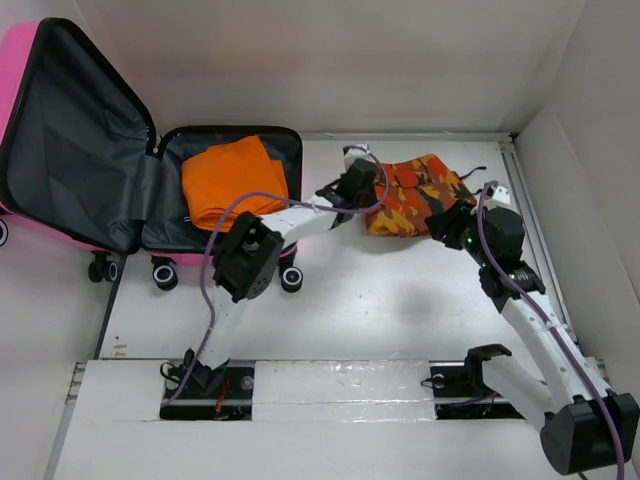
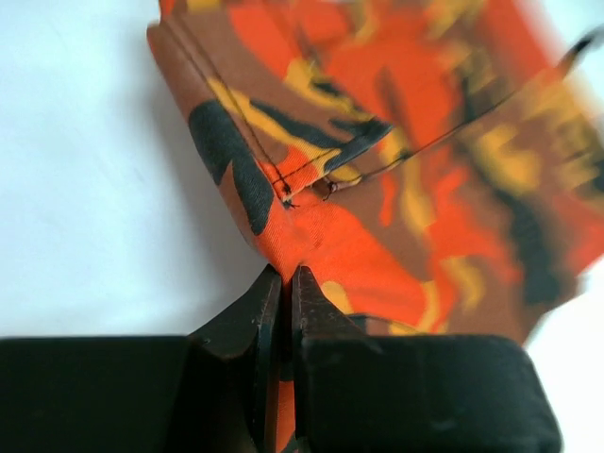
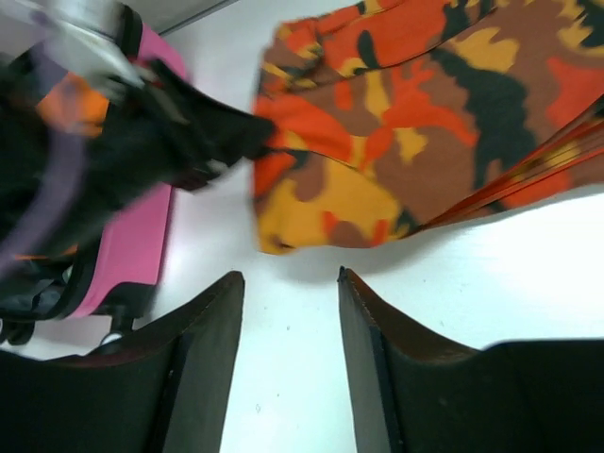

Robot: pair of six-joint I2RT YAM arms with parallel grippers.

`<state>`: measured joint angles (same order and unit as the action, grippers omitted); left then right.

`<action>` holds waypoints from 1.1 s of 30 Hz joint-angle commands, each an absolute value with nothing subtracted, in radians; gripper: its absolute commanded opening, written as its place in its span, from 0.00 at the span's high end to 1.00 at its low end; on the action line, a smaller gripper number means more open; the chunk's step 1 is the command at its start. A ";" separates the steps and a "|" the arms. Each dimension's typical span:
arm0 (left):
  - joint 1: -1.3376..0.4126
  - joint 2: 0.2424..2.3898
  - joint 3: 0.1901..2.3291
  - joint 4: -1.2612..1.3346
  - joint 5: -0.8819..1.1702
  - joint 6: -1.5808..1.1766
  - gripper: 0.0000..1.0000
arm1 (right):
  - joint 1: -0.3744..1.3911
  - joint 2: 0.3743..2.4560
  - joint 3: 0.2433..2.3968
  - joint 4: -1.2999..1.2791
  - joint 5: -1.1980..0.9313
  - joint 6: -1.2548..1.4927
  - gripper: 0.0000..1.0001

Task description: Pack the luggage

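White table (image 1: 400, 310) — open pink luggage (image 1: 80, 150), camouflage garment (image 1: 412, 198)

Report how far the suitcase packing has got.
Done: a folded orange garment lies in the pink hard-shell suitcase. In hand: the left claw is shut on the edge of the orange camouflage-print cloth; the right claw hangs open beside it, empty. Left: that cloth lies on the white table, outside the case; the lid stands open.

Left arm extended forward; left gripper (image 2: 286, 276) jaws pinched together on camo cloth (image 2: 396, 189) edge. Right arm elbow bent; right gripper (image 3: 291, 279) jaws parted, left gripper ahead-left of it.
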<state>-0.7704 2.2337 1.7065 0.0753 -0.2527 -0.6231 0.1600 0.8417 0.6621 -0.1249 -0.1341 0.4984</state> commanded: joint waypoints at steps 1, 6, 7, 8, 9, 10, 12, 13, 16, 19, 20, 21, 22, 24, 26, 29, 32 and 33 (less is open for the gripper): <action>-0.717 2.005 1.762 0.083 -0.210 -0.411 1.00 | 0.178 0.883 0.653 0.034 -0.120 0.537 0.50; -0.591 1.896 1.825 -0.018 -0.146 -0.284 1.00 | 0.199 0.986 0.653 0.130 -0.106 0.546 0.52; -0.574 1.873 1.825 -0.028 -0.146 -0.255 1.00 | 0.210 0.997 0.653 0.141 -0.106 0.546 0.52; -0.557 1.849 1.825 -0.037 -0.156 -0.246 1.00 | 0.210 1.006 0.628 0.159 -0.116 0.546 0.52; -0.539 1.823 1.815 -0.050 -0.170 -0.236 1.00 | 0.219 1.006 0.618 0.160 -0.117 0.546 0.52; -0.497 1.768 1.780 -0.051 -0.219 -0.236 1.00 | 0.219 1.006 0.618 0.169 -0.127 0.546 0.52; -0.442 1.714 1.731 -0.060 -0.259 -0.236 1.00 | 0.219 0.997 0.604 0.169 -0.140 0.546 0.52; -0.369 1.668 1.674 -0.060 -0.259 -0.251 1.00 | 0.219 0.997 0.594 0.169 -0.149 0.555 0.52; -0.238 1.612 1.577 -0.051 -0.246 -0.334 1.00 | 0.219 0.971 0.594 0.169 -0.160 0.555 0.52; -0.071 1.549 1.422 0.003 -0.161 -0.391 1.00 | 0.229 0.960 0.594 0.169 -0.179 0.555 0.52; -0.001 1.540 1.402 0.003 -0.132 -0.403 1.00 | 0.229 0.960 0.594 0.169 -0.179 0.555 0.52; 0.030 1.540 1.363 0.003 -0.121 -0.403 1.00 | 0.229 0.960 0.594 0.169 -0.179 0.555 0.52; 0.055 1.529 1.347 0.003 -0.121 -0.403 1.00 | 0.238 0.950 0.594 0.169 -0.189 0.555 0.52; 0.107 1.507 1.316 0.003 -0.121 -0.394 1.00 | 0.238 0.940 0.594 0.169 -0.189 0.555 0.52; 0.118 1.488 1.304 0.003 -0.153 -0.371 1.00 | 0.238 0.928 0.594 0.169 -0.189 0.555 0.52; 0.143 1.477 1.295 0.021 -0.184 -0.341 1.00 | 0.238 0.919 0.594 0.169 -0.198 0.555 0.52; 0.156 1.537 1.344 -0.015 -0.280 -0.328 1.00 | 0.238 0.910 0.594 0.169 -0.207 0.555 0.52; 0.166 1.551 1.359 -0.032 -0.322 -0.318 1.00 | 0.238 0.910 0.594 0.169 -0.207 0.555 0.52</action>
